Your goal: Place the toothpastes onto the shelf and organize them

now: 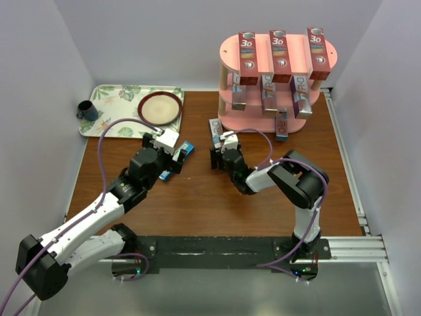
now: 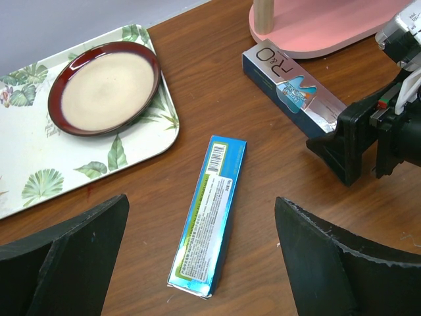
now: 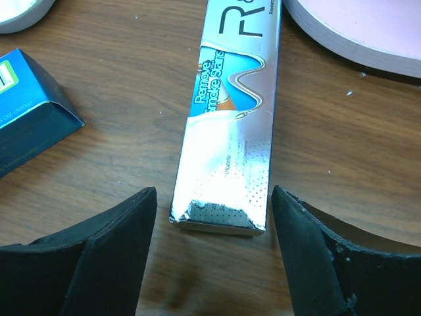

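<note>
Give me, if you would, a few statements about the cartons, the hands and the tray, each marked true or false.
1. Three red cartons lie on the top tier of the shelf. True.
2. The left hand is clamped on the teal-blue carton. False: the carton lies loose on the table, with the hand open around it.
3. The right hand straddles the end of the silver carton without gripping it. True.
4. The plate sits on the bare table. False: it sits on the floral tray.
</note>
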